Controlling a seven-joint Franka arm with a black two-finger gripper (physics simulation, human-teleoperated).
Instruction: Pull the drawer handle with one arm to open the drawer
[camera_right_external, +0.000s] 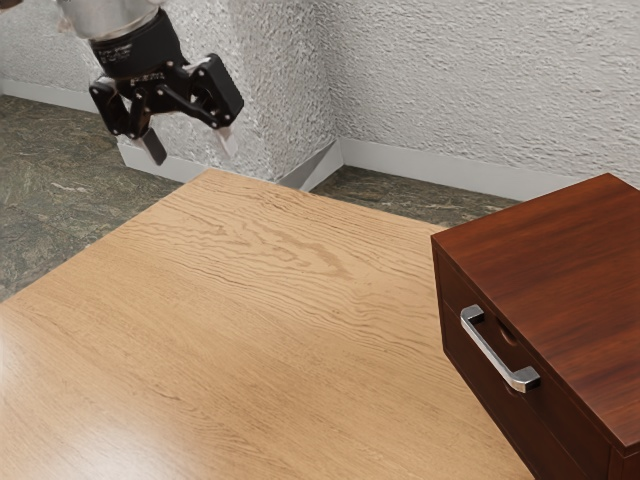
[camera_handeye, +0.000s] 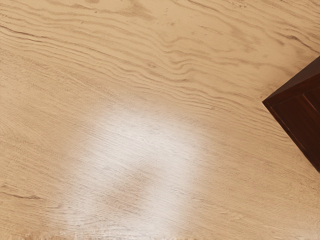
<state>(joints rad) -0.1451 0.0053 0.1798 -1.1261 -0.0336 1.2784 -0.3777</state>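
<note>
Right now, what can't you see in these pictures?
Exterior view: the cabinet runs off the right and bottom edges.
Exterior view: the arm above the claw runs off the top edge.
Wrist view: most of the cabinet lies beyond the right edge.

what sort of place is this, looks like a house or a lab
Probably a plain indoor room, home or office style, rendered in simulation. It has a light wooden table with a dark wooden drawer cabinet on it, rough white walls with a baseboard, and a dark stone-like floor.
</note>
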